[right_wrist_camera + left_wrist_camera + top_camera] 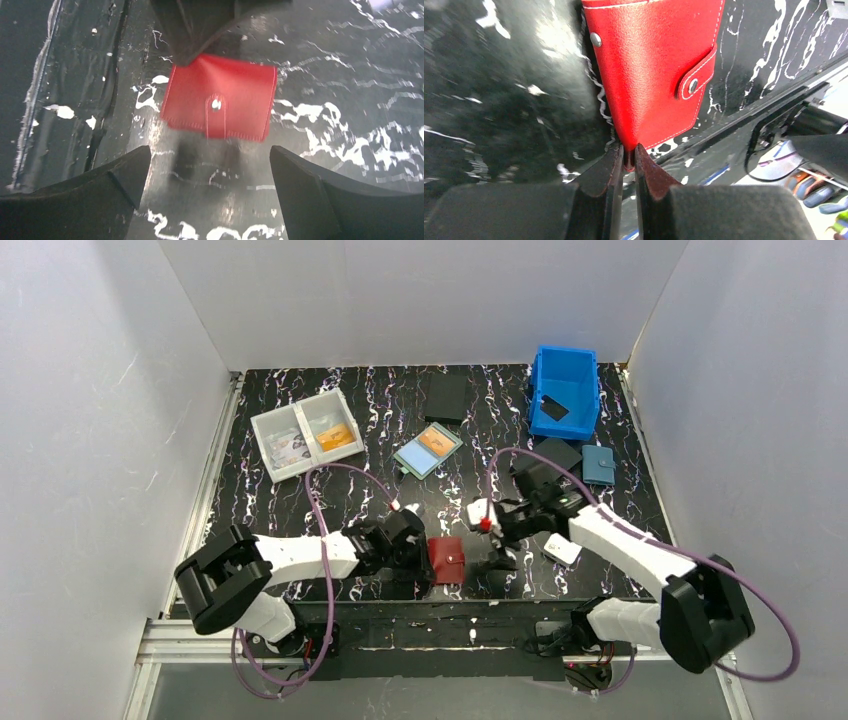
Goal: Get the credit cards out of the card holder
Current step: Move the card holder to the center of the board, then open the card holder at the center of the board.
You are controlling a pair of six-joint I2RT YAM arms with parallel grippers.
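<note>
The card holder [446,559] lies folded with its snap tab fastened, near the front edge of the table [480,420] and between the two arms. The left gripper [628,155] is pinched narrowly on one corner of it; whether that corner is lifted off the surface is hard to tell. The right gripper [210,150] hangs just beside the holder's tab side, jaws spread wide and gripping nothing.

The tabletop is glossy black with white and purplish veins. Farther back on it are a teal-framed case [427,450], a white two-part tray [305,433], a blue bin [565,390] and a small blue wallet [599,465]. Plain white walls close in the left, back and right sides, and a metal rail [180,635] runs along the front.
</note>
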